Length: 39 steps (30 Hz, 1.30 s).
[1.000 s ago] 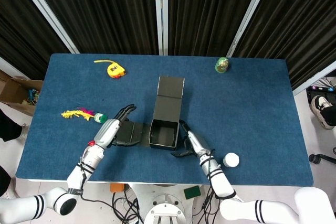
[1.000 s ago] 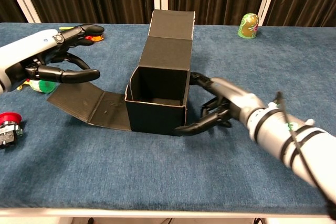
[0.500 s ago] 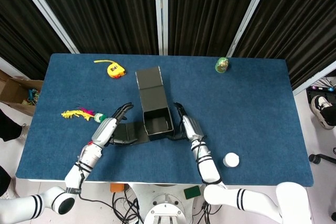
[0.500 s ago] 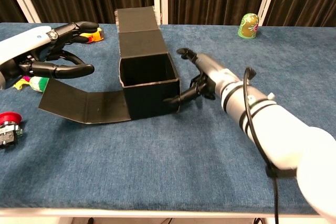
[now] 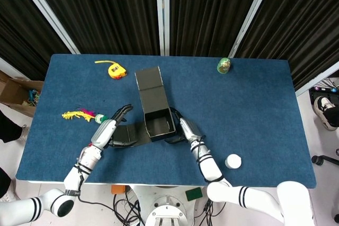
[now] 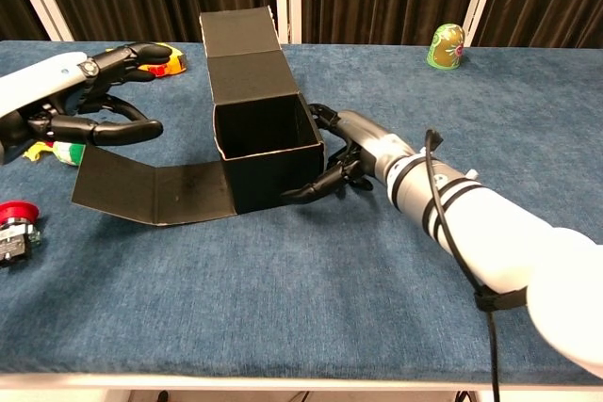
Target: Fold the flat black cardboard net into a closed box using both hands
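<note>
The table (image 5: pixel 254 115) is seen from above. Near its front centre, the half-folded box (image 6: pixel 264 143) stands open-topped, its lid flap raised toward 12 o'clock and a flat panel lying toward 9 o'clock. The right hand (image 6: pixel 347 152) is pressed against the box's 3 o'clock wall, fingers spread. The left hand (image 6: pixel 89 101) is held above the flat panel, fingers parted, holding nothing. Only the head view shows a white cap (image 5: pixel 233 161).

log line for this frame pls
box: part-folded, top open | side flap: flat on table | right hand: touching box wall | left hand: open above flap
</note>
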{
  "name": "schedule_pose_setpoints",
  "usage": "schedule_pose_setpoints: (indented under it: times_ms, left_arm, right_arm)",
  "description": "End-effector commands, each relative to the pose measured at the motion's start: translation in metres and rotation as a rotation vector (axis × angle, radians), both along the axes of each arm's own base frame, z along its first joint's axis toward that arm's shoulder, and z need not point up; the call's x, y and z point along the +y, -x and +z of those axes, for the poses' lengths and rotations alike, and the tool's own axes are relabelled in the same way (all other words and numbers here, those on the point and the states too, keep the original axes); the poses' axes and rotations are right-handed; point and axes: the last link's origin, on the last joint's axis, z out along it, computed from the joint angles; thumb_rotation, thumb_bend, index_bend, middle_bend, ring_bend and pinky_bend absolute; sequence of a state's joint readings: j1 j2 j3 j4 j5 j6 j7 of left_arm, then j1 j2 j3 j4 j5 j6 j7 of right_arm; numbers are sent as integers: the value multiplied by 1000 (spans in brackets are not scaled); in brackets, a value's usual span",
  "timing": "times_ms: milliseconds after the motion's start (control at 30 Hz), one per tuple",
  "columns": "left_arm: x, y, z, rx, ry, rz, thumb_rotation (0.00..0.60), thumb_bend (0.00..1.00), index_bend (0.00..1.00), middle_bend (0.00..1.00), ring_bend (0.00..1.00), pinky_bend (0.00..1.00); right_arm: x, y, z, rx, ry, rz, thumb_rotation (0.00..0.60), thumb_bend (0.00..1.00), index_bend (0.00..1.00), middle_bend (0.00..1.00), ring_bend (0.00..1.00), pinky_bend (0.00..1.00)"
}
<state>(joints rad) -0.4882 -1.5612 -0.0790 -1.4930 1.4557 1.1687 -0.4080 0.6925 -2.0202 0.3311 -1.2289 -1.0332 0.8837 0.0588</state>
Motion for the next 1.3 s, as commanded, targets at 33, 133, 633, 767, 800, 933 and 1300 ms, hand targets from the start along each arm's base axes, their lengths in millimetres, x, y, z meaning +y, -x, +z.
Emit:
schedule_pose_setpoints:
  times_ms: [33,133,633,767,800,933,1300]
  left_arm:
    - [-2,2,5,-22,-33,10,345,51,0,0,0,280]
    - [-5,4,14,-44,-116,14,361,43,10,15,30,311]
    - [-54,-4,29,31,-96,-252,600,74,537,473,774,980]
    - [-50,-5,11,143,-22,-305,600,112,482,430,759,988]
    - [-47,-5,8,172,-24,-316,600,129,459,417,749,989]
    - [-21,-7,2,273,-124,-357,600,170,346,346,715,989]
    - [22,-37,16,322,-394,-547,600,303,312,324,715,989]
  right_arm:
    - [-4,-7,-7,-27,41,-7,600,9,11,211,705,1000]
    - [-12,-13,-12,-65,69,-33,600,93,165,360,750,1000]
    - [-41,-27,49,-439,85,-143,600,184,386,460,773,1000]
    - [-38,-24,69,-499,68,-148,600,184,386,460,773,1000]
    - [-36,-23,73,-507,61,-149,600,184,386,459,773,1000]
    - [-26,-13,85,-511,39,-146,600,183,386,456,773,1000]
    - [-1,3,82,-475,-15,-122,600,184,387,446,772,1000]
